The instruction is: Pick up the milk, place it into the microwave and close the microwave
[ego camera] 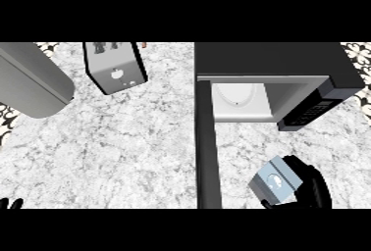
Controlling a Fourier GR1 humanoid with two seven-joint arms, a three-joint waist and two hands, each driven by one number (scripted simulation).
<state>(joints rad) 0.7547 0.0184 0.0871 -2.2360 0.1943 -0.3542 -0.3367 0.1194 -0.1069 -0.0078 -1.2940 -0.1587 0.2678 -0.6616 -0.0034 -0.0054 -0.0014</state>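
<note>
Currently right hand (314, 190), lower right, fingers clamped round light-blue milk carton (276, 180), positioned to load open black microwave (279, 63).

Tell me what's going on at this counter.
The robot's right hand is curled round the milk carton, holding it in front of the microwave. The microwave's door is swung wide open toward the robot, and the white cavity is in view. The milk is not yet inside. The left hand rests open at the view's lower left edge, touching nothing.
</note>
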